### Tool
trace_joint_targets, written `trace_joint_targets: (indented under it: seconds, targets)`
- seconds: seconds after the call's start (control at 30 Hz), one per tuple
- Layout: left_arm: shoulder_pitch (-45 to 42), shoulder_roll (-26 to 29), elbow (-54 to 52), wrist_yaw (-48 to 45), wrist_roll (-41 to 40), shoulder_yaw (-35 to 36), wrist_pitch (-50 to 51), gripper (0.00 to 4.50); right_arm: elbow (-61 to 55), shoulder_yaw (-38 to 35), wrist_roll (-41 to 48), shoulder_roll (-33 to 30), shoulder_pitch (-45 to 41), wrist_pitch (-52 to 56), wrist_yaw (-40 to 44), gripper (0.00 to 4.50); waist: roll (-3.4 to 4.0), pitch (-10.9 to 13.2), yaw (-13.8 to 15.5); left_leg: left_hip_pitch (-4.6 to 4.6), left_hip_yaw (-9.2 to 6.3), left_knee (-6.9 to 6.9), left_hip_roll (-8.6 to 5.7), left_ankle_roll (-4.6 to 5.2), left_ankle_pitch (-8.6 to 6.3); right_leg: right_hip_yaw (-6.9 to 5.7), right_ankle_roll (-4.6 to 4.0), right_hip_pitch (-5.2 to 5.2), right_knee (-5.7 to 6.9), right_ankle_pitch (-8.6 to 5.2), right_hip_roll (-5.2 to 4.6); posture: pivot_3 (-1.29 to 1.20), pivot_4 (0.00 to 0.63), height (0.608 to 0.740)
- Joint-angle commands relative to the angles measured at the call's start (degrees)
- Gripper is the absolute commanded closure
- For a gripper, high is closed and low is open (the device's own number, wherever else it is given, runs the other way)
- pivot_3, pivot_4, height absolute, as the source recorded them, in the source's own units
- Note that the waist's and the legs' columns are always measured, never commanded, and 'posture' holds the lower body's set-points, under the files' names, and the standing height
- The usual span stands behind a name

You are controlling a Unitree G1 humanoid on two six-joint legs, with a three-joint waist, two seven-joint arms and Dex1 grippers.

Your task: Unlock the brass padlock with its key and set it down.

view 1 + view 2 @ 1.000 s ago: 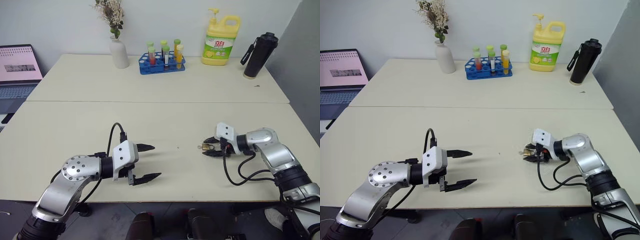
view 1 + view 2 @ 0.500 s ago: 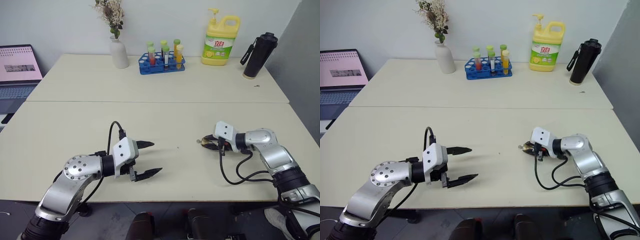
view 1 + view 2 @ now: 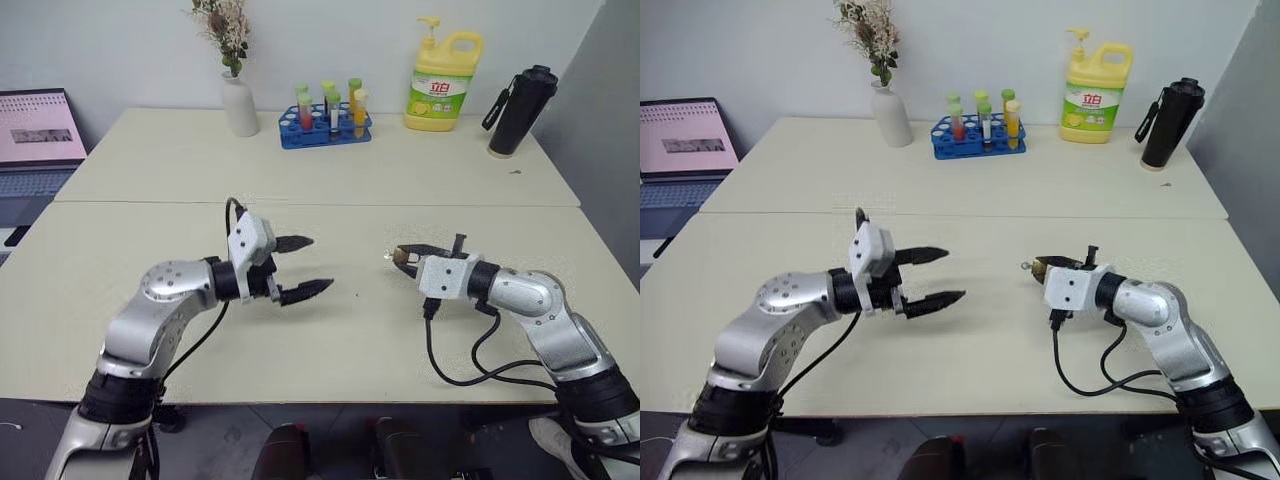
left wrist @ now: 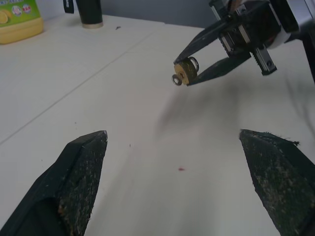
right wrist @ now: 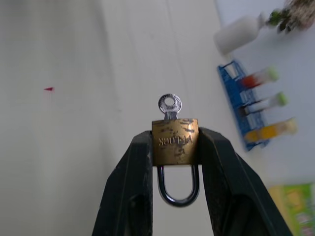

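My right gripper (image 5: 174, 142) is shut on the brass padlock (image 5: 174, 141), pinching its squarish golden body between both fingers above the table. The silvery shackle (image 5: 178, 191) hangs closed toward the wrist. The key (image 5: 170, 105) sticks out of the body's far side, its round bow pointing away. In the head views the padlock (image 3: 402, 257) is a small golden spot at the fingertips, right of centre. My left gripper (image 3: 318, 264) is open and empty, left of centre, pointing toward the padlock (image 4: 186, 73) with a wide gap of table between them.
At the back of the far table stand a white vase (image 3: 239, 105), a blue rack of test tubes (image 3: 325, 125), a yellow detergent bottle (image 3: 444, 68) and a black flask (image 3: 518, 98). A laptop (image 3: 38, 135) sits far left. A seam (image 3: 300, 204) splits the two tables.
My right gripper has lifted the padlock off the table and rolled its wrist, drawing slightly toward the centre. My left gripper has risen and moved forward, still open.
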Motion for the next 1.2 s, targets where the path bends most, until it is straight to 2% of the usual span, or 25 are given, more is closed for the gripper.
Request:
trace_joint_targets:
  seconds: [0.03,0.33,0.53,0.73,0.9,1.03,1.13,1.2]
  targets:
    - [-2.4,-1.0,1.4,-1.5,-0.9,-0.6,0.4,0.0,-0.7,-1.2,-6.3,-1.0,-1.0,-7.9,-7.4,3.58,0.0,0.0,-0.1,0.0,0.01,-0.01,0.0,0.0,0.0,0.0,-0.01,0.0,0.0,0.01,0.0,0.0,0.15,0.74]
    - [-9.2,-3.4,3.2,-5.8,-1.7,-3.3,2.2,0.0,0.1,-0.7,-6.6,-0.3,-1.2,-11.9,-9.1,3.58,-0.01,0.0,-0.1,-0.01,0.0,0.01,0.0,-0.01,0.01,0.05,-0.18,0.0,0.01,0.11,0.0,0.0,0.15,0.74]
    - [-11.7,-2.9,6.2,-9.3,-0.6,-4.1,1.0,0.0,0.9,-1.0,-5.9,0.1,-2.7,-18.8,-11.4,3.58,-0.01,0.0,-0.2,0.0,0.0,0.01,0.0,-0.01,0.01,0.05,-0.19,0.0,0.02,0.11,0.04,0.0,0.15,0.74]
    - [-14.0,-4.0,7.9,-9.3,-0.9,-4.7,3.3,0.0,2.1,-0.5,-5.7,0.2,-3.6,-22.2,-11.5,3.58,-0.01,0.0,-0.1,-0.02,-0.01,0.03,-0.01,0.0,0.01,0.06,-0.2,0.0,0.01,0.12,0.03,0.0,0.15,0.74]
    - [-16.6,-5.8,8.7,-7.7,-4.2,-2.7,9.3,0.0,3.2,0.0,-5.8,0.3,-3.7,-23.3,-11.0,3.58,-0.01,0.0,-0.1,-0.03,-0.03,0.05,-0.01,0.0,0.01,0.05,-0.21,0.01,0.02,0.12,0.02,0.0,0.15,0.74]
    - [-16.5,-5.2,8.4,-8.6,-3.9,-3.6,9.7,0.0,3.9,0.1,-5.7,0.6,-3.9,-23.7,-10.7,3.58,-0.01,0.0,-0.2,-0.01,-0.02,0.04,0.01,-0.01,0.01,0.08,-0.24,0.01,0.03,0.14,0.02,0.0,0.15,0.74]
    - [-16.1,-4.8,7.8,-9.2,-3.5,-4.4,10.0,0.58,4.0,0.0,-5.6,0.7,-4.1,-23.8,-10.6,3.58,-0.01,0.0,-0.2,0.0,-0.04,0.04,0.01,-0.01,0.01,0.09,-0.24,0.01,0.04,0.14,0.03,0.0,0.15,0.74]
    - [-15.6,-4.3,7.4,-9.4,-3.2,-5.0,10.2,1.2,3.9,0.0,-5.6,0.8,-4.3,-23.9,-10.6,3.58,-0.01,0.0,-0.2,-0.01,-0.05,0.04,0.01,-0.01,0.01,0.1,-0.24,0.01,0.04,0.14,0.03,0.0,0.15,0.74]
